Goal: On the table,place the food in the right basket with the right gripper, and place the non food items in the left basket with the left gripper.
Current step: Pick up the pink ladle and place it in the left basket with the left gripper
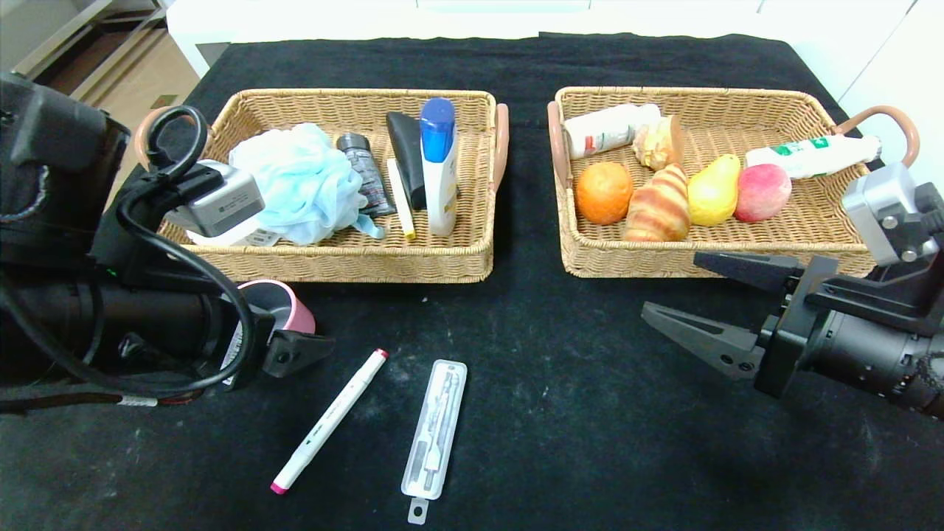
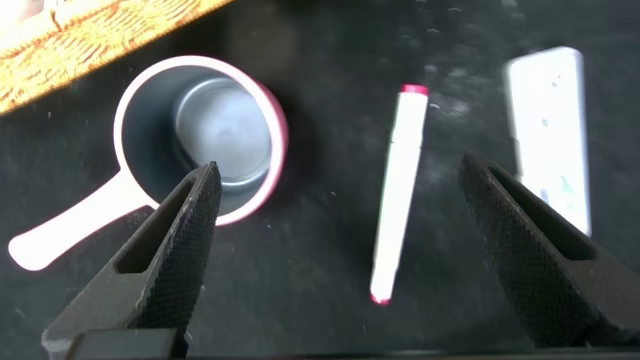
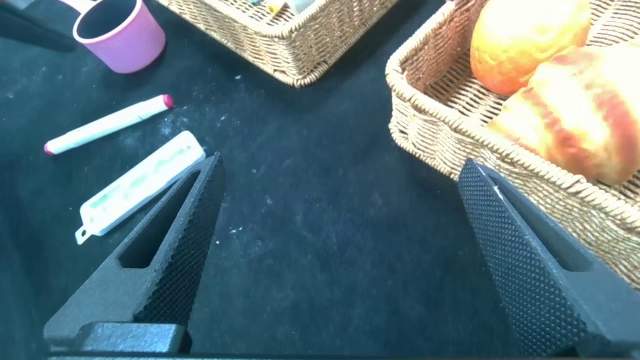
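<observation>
Wicker baskets sit side by side at the back of the black desk (image 1: pixel 531 383), and most of the sorting looks finished. The right basket (image 1: pixel 804 243) already holds an orange, a croissant, a pear, a peach and a few packets; no food is left outside it. The left basket (image 1: pixel 369 262) holds a sponge, bottles and tubes. Three non-food things remain on the desk in front of it: a pink cup (image 1: pixel 291 306), a marker (image 1: pixel 330 419) and a clear case (image 1: pixel 436 429).

The left gripper (image 2: pixel 340 250) hangs wide open just above the desk, the cup by one finger and the marker lying between the fingers, the case farther out. The right gripper (image 1: pixel 700 310) is also wide open, idle in front of its basket, holding nothing.
</observation>
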